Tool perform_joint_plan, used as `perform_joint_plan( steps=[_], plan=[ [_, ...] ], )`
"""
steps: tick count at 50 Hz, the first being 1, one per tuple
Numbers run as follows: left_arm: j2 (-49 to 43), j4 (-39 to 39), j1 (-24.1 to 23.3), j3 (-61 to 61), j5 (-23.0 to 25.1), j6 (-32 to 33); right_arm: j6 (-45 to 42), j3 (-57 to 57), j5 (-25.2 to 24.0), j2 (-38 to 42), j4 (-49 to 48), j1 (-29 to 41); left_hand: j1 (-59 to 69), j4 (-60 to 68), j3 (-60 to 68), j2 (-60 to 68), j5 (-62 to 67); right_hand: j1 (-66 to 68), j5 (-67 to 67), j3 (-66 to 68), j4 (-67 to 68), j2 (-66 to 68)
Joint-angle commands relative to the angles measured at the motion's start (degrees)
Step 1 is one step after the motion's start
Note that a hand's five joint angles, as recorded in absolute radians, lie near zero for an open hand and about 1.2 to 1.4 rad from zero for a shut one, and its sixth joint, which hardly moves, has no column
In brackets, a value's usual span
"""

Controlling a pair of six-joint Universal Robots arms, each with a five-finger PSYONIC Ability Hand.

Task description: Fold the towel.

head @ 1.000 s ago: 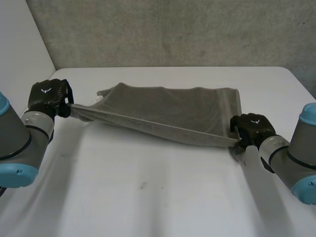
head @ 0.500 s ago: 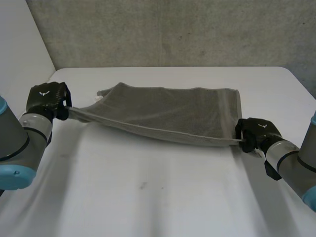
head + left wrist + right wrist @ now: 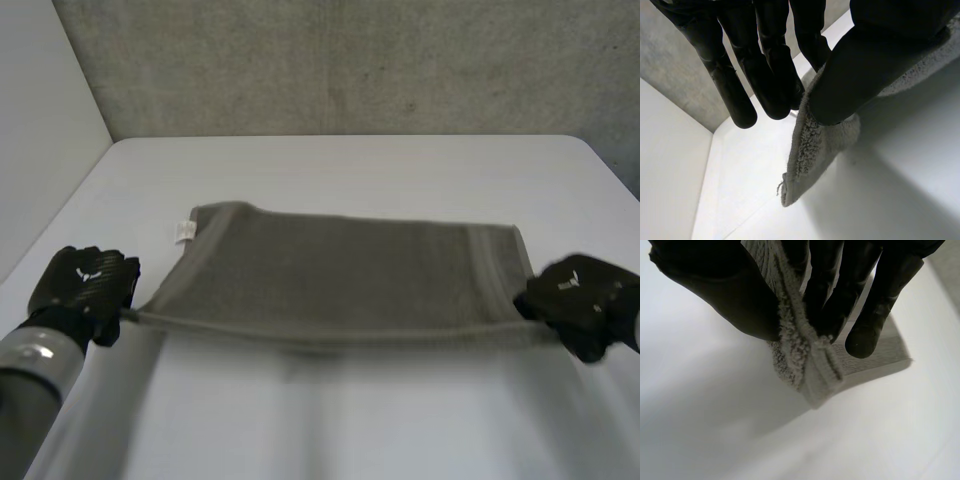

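A grey towel (image 3: pixel 340 275) is stretched between my two hands above the white table (image 3: pixel 380 165), its near edge pulled taut and lifted, its far edge hanging toward the table. My left hand (image 3: pixel 85 290) pinches the near left corner (image 3: pixel 810 150) between thumb and fingers (image 3: pixel 765 65). My right hand (image 3: pixel 580 300) pinches the near right corner (image 3: pixel 805 365) the same way, thumb on one side and fingers (image 3: pixel 865 300) on the other. A small white label (image 3: pixel 185 232) shows at the towel's far left corner.
The table's far edge meets a grey concrete wall (image 3: pixel 350 60). A pale side wall (image 3: pixel 40 150) stands to the left of the table.
Both hands have pulled back toward the near side of the table, the right one also rising, drawing the towel's near edge with them. The right hand closed on its corner; the towel now hangs taut.
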Motion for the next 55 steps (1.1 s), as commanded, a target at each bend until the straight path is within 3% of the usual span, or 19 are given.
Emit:
perform_joint_plan(
  steps=[1,8,11,13,19,37,44,55],
  plan=[
    [11.52,-8.52,-1.43,-2.17,0.26,2.79,-7.94,0.68,-1.1,-7.27,10.46,-5.41,11.01,10.21,10.25,10.19,10.64,3.85,3.01,3.44,3.16,3.55],
    [10.21,-8.71,-3.19,-1.2,0.17,6.58,-9.1,-0.82,-1.8,-8.78,9.85,-6.65,11.01,10.21,10.25,10.19,10.64,3.85,3.01,3.44,3.16,3.55],
    [5.11,-6.34,-3.54,1.0,0.26,7.81,-8.92,-1.79,-2.68,-5.79,8.27,-7.09,11.01,10.21,10.25,10.19,10.64,3.85,3.01,3.44,3.16,3.55],
    [-1.01,-2.66,-3.9,3.88,0.17,8.07,-8.4,-3.18,-2.42,0.94,5.56,-6.48,11.01,10.21,10.25,10.19,10.64,3.85,3.01,3.44,3.16,3.55],
    [-15.77,2.54,-5.38,13.88,0.08,8.25,-4.98,-7.22,-1.54,10.09,0.28,-5.77,11.01,10.21,10.25,10.19,10.64,3.85,3.01,3.44,3.16,3.55],
    [-48.83,2.72,-7.24,51.33,-0.09,8.16,8.21,-29.98,6.98,34.71,-16.42,3.63,11.01,10.21,10.25,10.19,10.64,3.85,3.01,3.44,3.16,3.55],
    [-55.08,2.81,-7.5,59.95,-0.18,8.25,8.39,-35.53,10.32,39.46,-20.82,5.74,11.01,10.21,10.25,10.19,10.64,3.85,3.01,3.44,3.16,3.55],
    [-59.31,2.37,-7.5,65.51,-0.53,8.25,8.31,-41.42,10.68,43.68,-22.75,7.15,11.01,10.21,10.25,10.19,10.64,3.85,3.01,3.44,3.16,3.55]
  ],
)
